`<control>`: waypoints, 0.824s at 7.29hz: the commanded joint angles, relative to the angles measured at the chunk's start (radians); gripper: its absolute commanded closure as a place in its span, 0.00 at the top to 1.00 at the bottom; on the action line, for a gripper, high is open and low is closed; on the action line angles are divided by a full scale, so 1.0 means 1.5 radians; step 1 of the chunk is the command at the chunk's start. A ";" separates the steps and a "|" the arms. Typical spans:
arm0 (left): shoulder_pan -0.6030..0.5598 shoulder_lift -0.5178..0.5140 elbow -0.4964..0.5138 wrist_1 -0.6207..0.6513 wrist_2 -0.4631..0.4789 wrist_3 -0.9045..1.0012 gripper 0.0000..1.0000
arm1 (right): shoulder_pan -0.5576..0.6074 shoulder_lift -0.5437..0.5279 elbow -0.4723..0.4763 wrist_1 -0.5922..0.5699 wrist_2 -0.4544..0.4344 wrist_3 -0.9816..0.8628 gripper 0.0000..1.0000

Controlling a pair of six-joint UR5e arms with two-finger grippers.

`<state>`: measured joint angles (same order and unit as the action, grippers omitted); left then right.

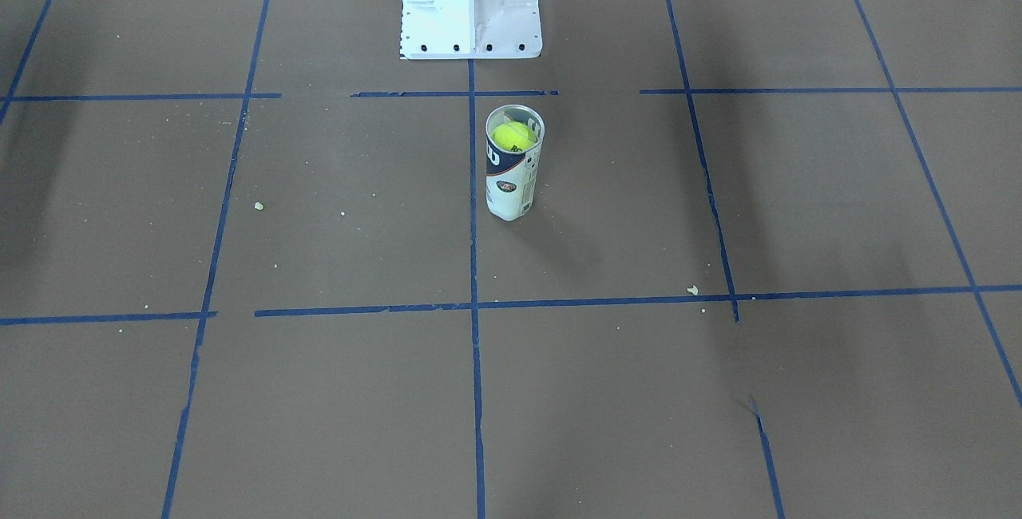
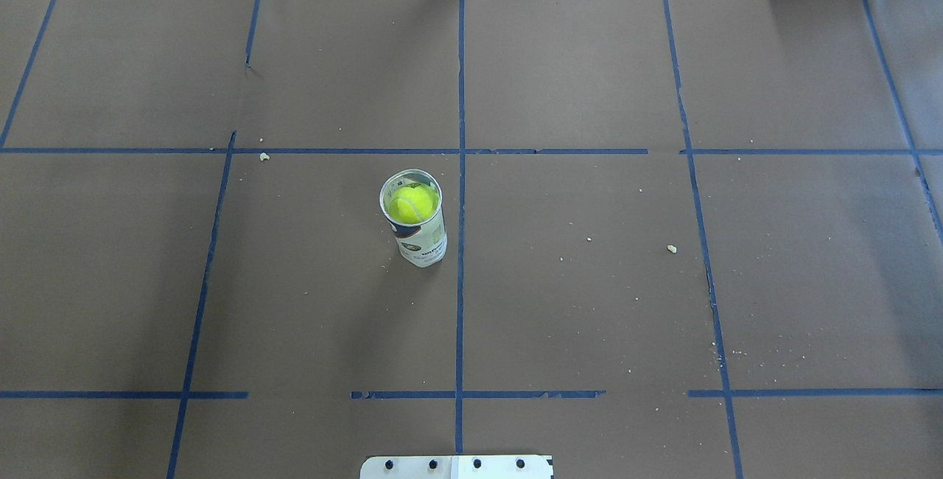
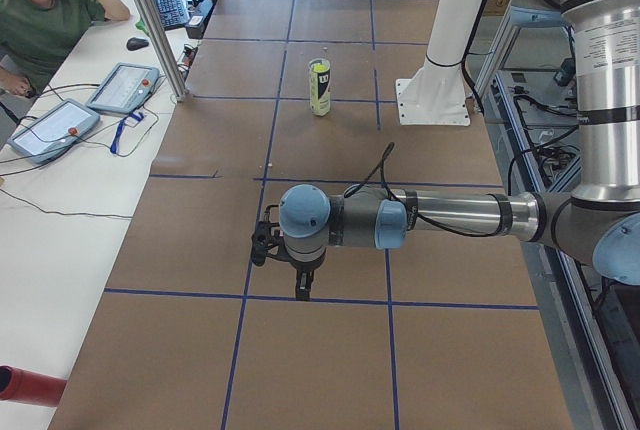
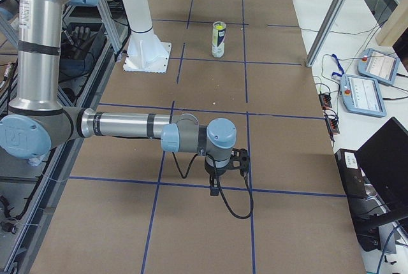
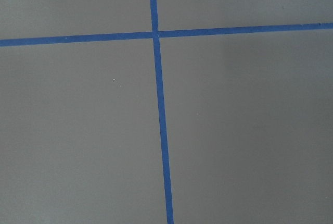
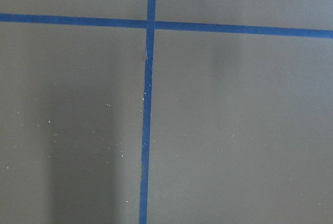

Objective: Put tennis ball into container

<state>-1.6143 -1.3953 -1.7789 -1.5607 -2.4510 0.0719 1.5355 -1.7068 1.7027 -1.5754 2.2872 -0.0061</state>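
Sitting inside the can (image 1: 513, 184), the ball (image 1: 512, 136) shows through the open top just below the rim in the front view. It is a little above frame centre and just right of the middle tape line (image 1: 473, 207). The overhead view reads the same way. There the ball is ringed by the rim, and the can stands upright on the table (image 2: 589, 302), left of centre and close beside the vertical line. Both side views put the can in the upper middle of the frame, upright, with yellow-green at its top, near the white base (image 3: 432, 100).

Neither arm is near it. The left gripper (image 3: 299, 288) hangs over the table in the lower middle of the left side view, well apart from the can. The right gripper (image 4: 214, 188) hangs likewise in the lower middle of the right side view. Neither appears in the overhead or front view, and both wrist views show only table and tape lines, with no fingers. I therefore cannot tell whether either claw is apart or together.

Judged from this, the task looks done: the ball is in, the can is upright, and both arms stand clear of it. No lid is in view, and the task asks for none. As far as these views show, nothing seems left to do with the ball or the can.
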 commanded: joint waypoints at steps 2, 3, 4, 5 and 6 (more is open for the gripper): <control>-0.009 0.012 0.014 0.002 0.034 -0.001 1.00 | 0.000 0.000 0.000 0.000 0.000 0.000 1.00; -0.010 0.013 0.003 0.002 0.036 -0.001 1.00 | 0.000 0.000 0.000 0.000 0.000 0.000 1.00; -0.009 0.012 0.002 0.002 0.036 -0.001 1.00 | 0.000 0.000 0.000 0.000 0.000 0.000 1.00; -0.010 0.012 -0.009 0.002 0.035 -0.002 1.00 | 0.000 0.000 0.000 0.000 0.000 0.000 1.00; -0.010 0.011 -0.010 0.002 0.035 -0.001 1.00 | 0.000 0.000 0.000 0.000 0.000 0.000 1.00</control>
<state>-1.6286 -1.3779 -1.7867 -1.5570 -2.3990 0.0700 1.5355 -1.7073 1.7027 -1.5754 2.2872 -0.0061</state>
